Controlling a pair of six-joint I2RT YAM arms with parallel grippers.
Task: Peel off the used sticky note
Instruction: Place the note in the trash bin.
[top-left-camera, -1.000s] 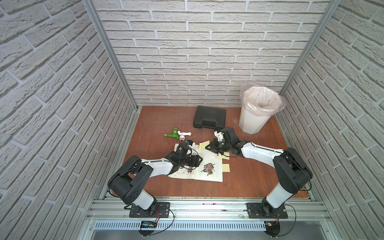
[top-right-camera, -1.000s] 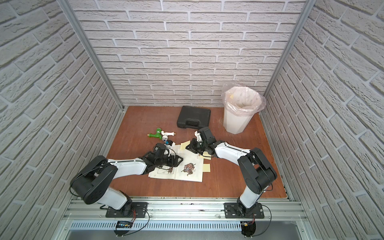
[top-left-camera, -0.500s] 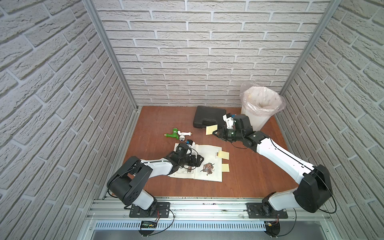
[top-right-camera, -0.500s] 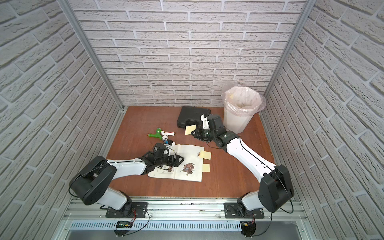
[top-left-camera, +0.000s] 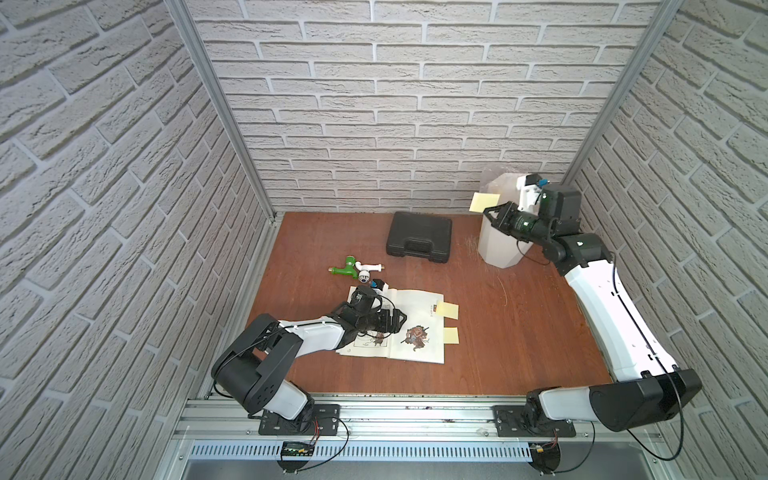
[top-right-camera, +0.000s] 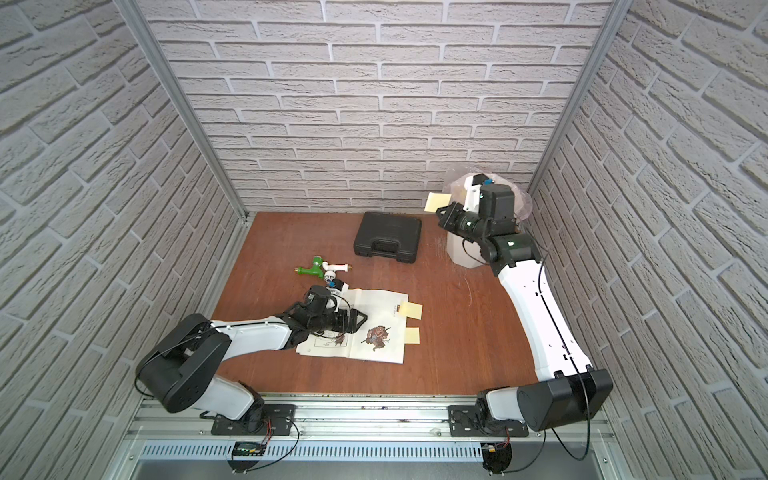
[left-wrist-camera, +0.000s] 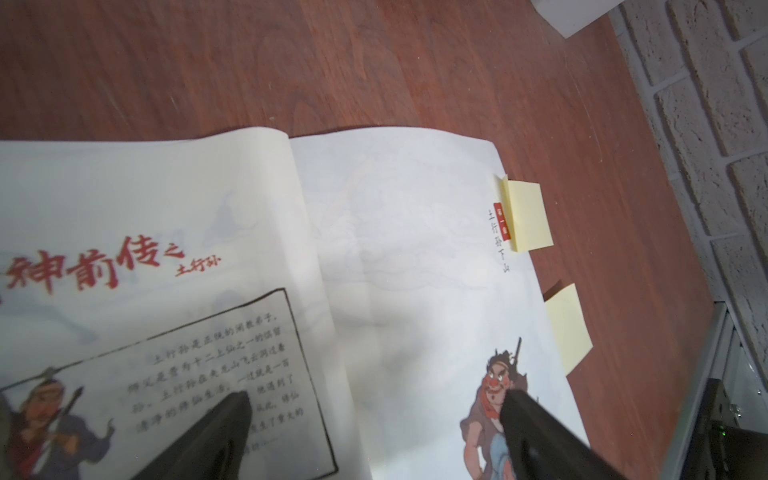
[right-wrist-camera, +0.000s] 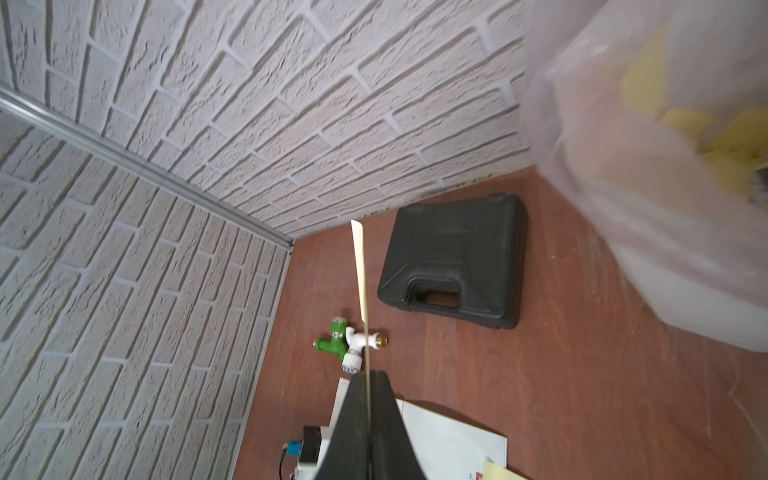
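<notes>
One sticky note (top-left-camera: 483, 202) juts from clamped right fingers (right-wrist-camera: 353, 419); left fingers (left-wrist-camera: 224, 432) gape empty over the book (left-wrist-camera: 395, 249).

Your top views are bright, evenly lit from above; a soft shadow lies under the white-and-black left arm (top-left-camera: 311, 332) on the reddish-brown wooden tabletop (top-left-camera: 498, 332). In the right wrist view the translucent plastic bin liner (right-wrist-camera: 644, 187) smears with blur; in the left wrist view the black left gripper fingers (left-wrist-camera: 216, 436) look soft.

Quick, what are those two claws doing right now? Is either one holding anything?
The left gripper is open and empty, above the book.
The right gripper is shut on a yellow sticky note, near the bin.
</notes>
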